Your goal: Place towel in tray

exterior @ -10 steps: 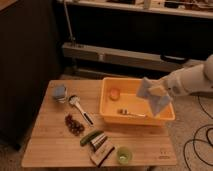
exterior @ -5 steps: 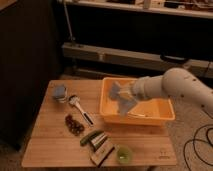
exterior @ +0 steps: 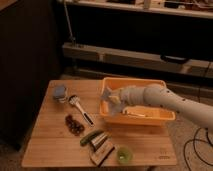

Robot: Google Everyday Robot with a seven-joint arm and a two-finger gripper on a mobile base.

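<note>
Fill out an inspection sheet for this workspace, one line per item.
Surface: wooden table, low.
Job's things: towel, pale, being let go over the left end of the orange tray.
Clutter: grapes, brush, blue-topped cup, cucumber, dark wedge, green cup; an item lies in the tray.
Grippers: hand over the tray's left end, at the towel.
Cables: black cable on the floor, right.
Surroundings: dark shelving behind.
</note>
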